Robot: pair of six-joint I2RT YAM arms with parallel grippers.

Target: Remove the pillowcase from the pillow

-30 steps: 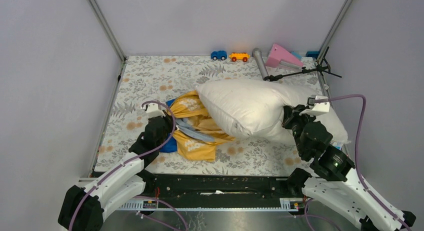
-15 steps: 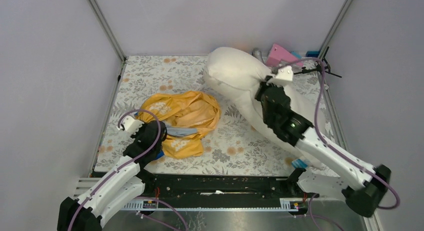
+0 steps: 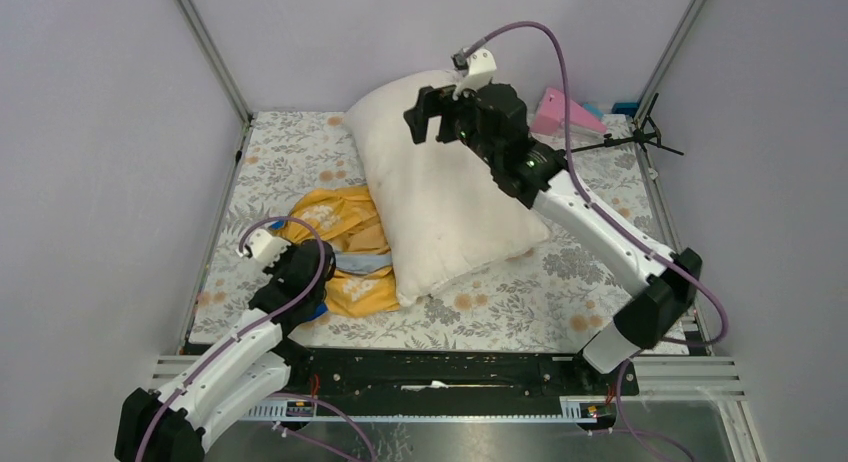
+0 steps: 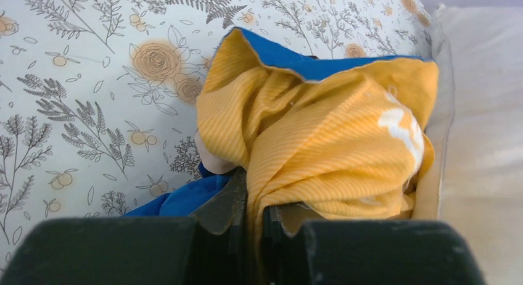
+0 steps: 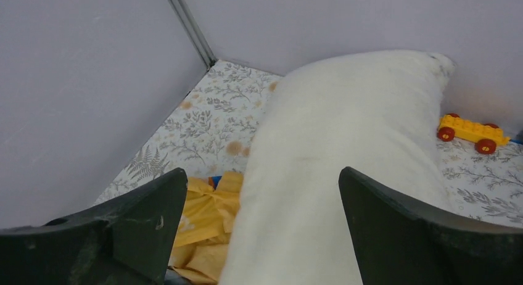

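The off-white pillow (image 3: 440, 197) lies bare across the middle of the table, its far end up against the back wall. The yellow-orange pillowcase (image 3: 335, 227) sits crumpled at its left, with its right edge under the pillow. My left gripper (image 3: 298, 274) is shut on a fold of the pillowcase (image 4: 333, 143), pinched between the jaws of this gripper (image 4: 256, 217); blue lining shows beside it. My right gripper (image 3: 425, 112) hovers open over the pillow's far end. In the right wrist view its jaws (image 5: 260, 177) stand wide apart above the pillow (image 5: 345, 155), touching nothing.
A floral cloth (image 3: 290, 162) covers the table. A pink toy (image 3: 565, 112) and a black tripod (image 3: 640, 137) lie at the back right. A yellow toy car (image 5: 472, 131) stands by the back wall. Grey walls enclose three sides.
My right arm swung the pillow from the right side to the back middle, then opened and let it go. The pillow now overlaps the pillowcase. My left gripper kept its hold.
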